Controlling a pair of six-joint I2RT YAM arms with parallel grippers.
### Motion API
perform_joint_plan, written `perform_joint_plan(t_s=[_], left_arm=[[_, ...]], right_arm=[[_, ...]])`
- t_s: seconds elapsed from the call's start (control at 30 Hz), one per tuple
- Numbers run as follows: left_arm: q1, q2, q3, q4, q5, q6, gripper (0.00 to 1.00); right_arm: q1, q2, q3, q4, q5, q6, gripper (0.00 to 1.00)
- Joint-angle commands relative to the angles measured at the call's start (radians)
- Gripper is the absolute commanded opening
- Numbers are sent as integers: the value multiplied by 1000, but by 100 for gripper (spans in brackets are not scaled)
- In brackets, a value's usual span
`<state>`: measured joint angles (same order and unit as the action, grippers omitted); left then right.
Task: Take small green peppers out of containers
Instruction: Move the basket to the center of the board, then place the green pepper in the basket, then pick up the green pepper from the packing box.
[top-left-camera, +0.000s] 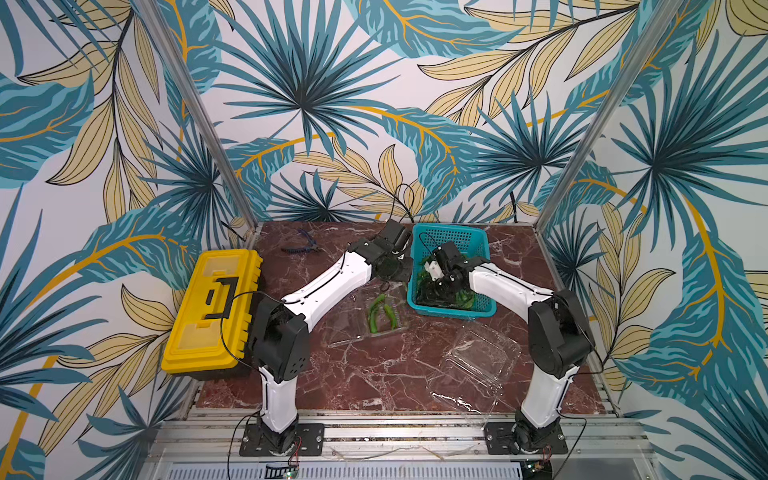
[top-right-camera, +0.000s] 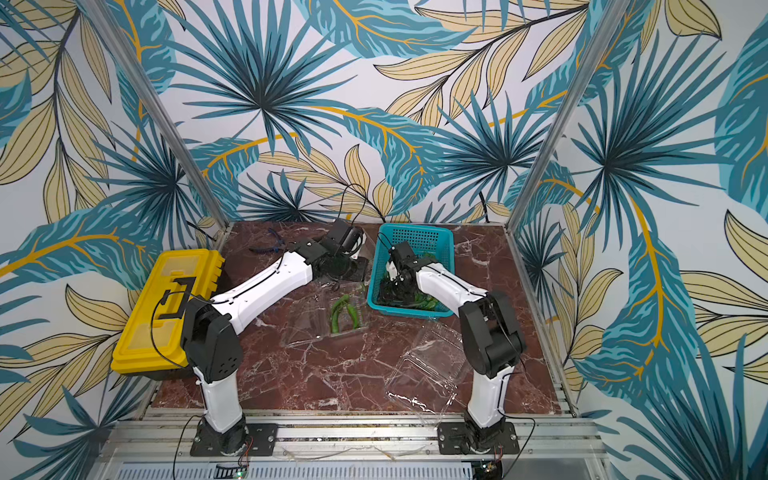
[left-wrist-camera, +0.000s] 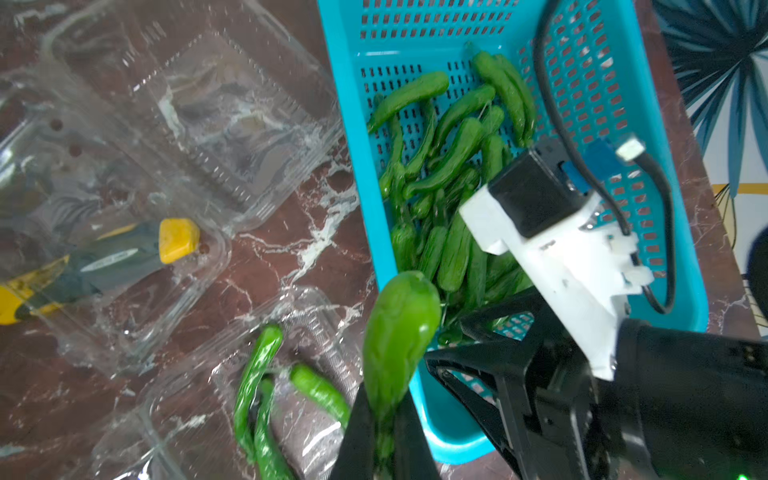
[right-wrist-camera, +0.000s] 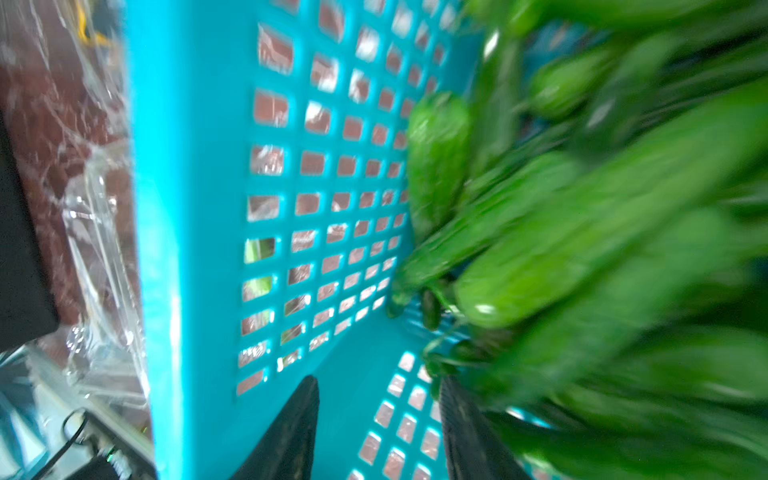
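The left gripper (left-wrist-camera: 384, 419) is clamped tight on the held pepper (left-wrist-camera: 401, 332), 1 small green pepper pinched by its narrow end. Its long axis runs in line with the fingers, with the blunt tip pointing straight away from the claw. In both top views this claw sits just off the 9 o'clock wall of the teal basket (top-left-camera: 457, 309), which stands at 1 o'clock on the marble table (top-left-camera: 374, 374).

The right gripper (right-wrist-camera: 378, 382) is down inside the basket with its jaws about half apart. Only basket floor shows between them, and the pepper heap (left-wrist-camera: 444, 166) lies just beside 1 finger. The heap overlaps too much to count, though well over 10 peppers show, most lying roughly along the basket's length.

There are 3 clear containers. The first container (top-left-camera: 353, 328), near the table's centre at 8 o'clock of the basket, holds 3 loose peppers (top-left-camera: 379, 313). Their long axes run near the 12-to-6 line, and 1 bows toward 5 o'clock. The second container (top-left-camera: 478, 365) lies open at 5 o'clock.

1 yellow toolbox (top-left-camera: 212, 307) sits at the 9 o'clock edge.
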<state>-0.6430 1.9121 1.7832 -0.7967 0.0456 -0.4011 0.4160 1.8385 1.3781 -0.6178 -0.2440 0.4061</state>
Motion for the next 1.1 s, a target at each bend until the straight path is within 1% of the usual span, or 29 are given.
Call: perform_joint_plan(t_s=[0.0, 0.07, 0.13, 0.17, 0.2, 0.27, 0.3, 0.33, 0.37, 0.4, 0.43, 0.5, 0.57, 0.67, 0.73, 0.77, 0.8, 0.83, 0.9, 1.03, 1.07], left_arm=[[-4, 60, 91, 70, 31, 23, 0], [-5, 125, 162, 78, 65, 17, 0], [-9, 182, 220, 82, 104, 2, 0], [-16, 211, 252, 82, 119, -2, 9], [-20, 233, 276, 82, 125, -6, 21], [-27, 271, 322, 82, 158, -8, 32], [-29, 278, 335, 83, 166, -11, 43], [-32, 280, 339, 85, 166, -16, 57], [-31, 267, 330, 90, 158, -21, 68], [-31, 249, 313, 96, 142, -21, 74], [-31, 218, 279, 107, 117, -20, 78], [-29, 132, 172, 153, 61, -15, 80], [-29, 19, 30, 205, 3, -20, 79], [-23, -110, -148, 223, -72, -55, 80], [-9, -167, -252, 223, -69, -85, 79], [-3, -187, -304, 223, -63, -96, 78], [0, -198, -343, 223, -60, -106, 76], [3, -207, -383, 220, -50, -112, 69], [5, -206, -435, 209, -37, -127, 63], [19, -135, -441, 151, 39, -157, 51], [19, -112, -436, 142, 50, -160, 49]], right_arm=[[-21, -113, -24, 35, 167, 70, 50], [-34, -146, -45, 52, 212, 94, 49], [-41, -163, -60, 61, 231, 109, 50], [-43, -166, -63, 62, 226, 106, 50], [-45, -165, -65, 57, 226, 107, 49], [-44, -167, -72, 54, 215, 104, 49], [-45, -167, -76, 54, 211, 105, 50], [-44, -168, -80, 52, 208, 102, 50], [-45, -172, -83, 53, 204, 95, 50], [-44, -177, -88, 54, 203, 90, 49], [-44, -184, -92, 54, 206, 83, 50], [-44, -194, -97, 55, 213, 69, 49], [-43, -199, -97, 56, 212, 54, 49], [-43, -193, -94, 56, 208, 47, 50], [-43, -185, -94, 61, 197, 46, 49], [-43, -181, -94, 65, 191, 45, 50], [-42, -177, -93, 69, 187, 45, 50], [-42, -172, -90, 69, 179, 42, 49], [-42, -166, -88, 69, 179, 40, 49], [-42, -158, -87, 74, 170, 41, 48], [-42, -156, -87, 75, 168, 43, 48]])
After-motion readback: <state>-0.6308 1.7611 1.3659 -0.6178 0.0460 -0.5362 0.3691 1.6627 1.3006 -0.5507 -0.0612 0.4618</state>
